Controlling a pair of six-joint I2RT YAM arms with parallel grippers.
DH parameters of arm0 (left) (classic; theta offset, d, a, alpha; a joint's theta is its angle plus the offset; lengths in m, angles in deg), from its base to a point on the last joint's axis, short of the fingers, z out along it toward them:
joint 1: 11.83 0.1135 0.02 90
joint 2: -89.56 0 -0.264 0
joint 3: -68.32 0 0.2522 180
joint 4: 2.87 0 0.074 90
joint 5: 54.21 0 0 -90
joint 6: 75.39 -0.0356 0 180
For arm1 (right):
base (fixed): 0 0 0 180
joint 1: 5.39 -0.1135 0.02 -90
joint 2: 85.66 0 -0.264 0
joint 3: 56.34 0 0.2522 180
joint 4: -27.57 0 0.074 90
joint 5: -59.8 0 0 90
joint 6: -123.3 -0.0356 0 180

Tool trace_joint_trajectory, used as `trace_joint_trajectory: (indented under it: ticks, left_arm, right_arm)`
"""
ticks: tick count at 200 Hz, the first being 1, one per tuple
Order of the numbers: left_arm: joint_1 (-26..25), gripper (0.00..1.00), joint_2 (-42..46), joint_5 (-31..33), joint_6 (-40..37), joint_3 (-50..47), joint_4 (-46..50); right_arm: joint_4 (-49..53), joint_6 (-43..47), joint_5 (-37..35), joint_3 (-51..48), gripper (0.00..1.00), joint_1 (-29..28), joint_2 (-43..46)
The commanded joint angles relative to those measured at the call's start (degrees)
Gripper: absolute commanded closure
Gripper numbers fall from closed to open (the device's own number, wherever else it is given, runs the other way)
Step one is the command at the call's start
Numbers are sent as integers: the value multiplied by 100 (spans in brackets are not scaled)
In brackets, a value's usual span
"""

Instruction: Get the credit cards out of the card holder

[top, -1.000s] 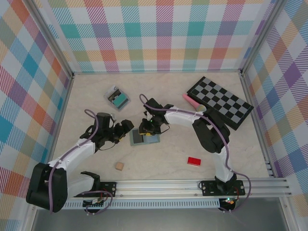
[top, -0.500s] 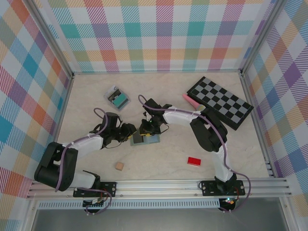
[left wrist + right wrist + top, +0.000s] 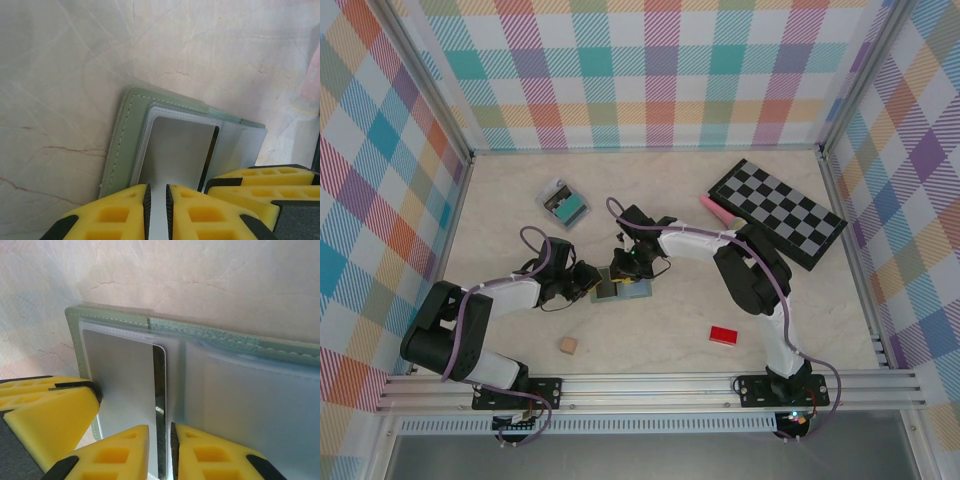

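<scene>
Now the left tool (image 3: 588,283) has closed in on the holder (image 3: 635,291) on the bench (image 3: 770,320), beside the right tool (image 3: 623,268). Left wrist: its jaws have narrowed to a slit on the grey card (image 3: 175,150). Right wrist: jaws near-shut at that card's edge, grip unclear; opposed pulls could bend it.

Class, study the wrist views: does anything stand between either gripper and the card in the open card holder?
Nothing but clear plastic seems to. The left gripper and right gripper are each pinched narrowly over the card holder, right at the grey card. Only the holder's clear sleeve seems to lie over the card.
</scene>
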Motion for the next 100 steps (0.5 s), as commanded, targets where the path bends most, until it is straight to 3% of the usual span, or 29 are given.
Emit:
trace_joint_trajectory:
  ticks: [1,100]
  left_arm:
    - [-60,82,77,262,-116,-25,255]
    - [-69,83,-285,63,-80,-31,220]
  right_arm:
    - [63,143,117,-13,80,-30,-127]
    - [-163,127,396,-68,83,-30,-248]
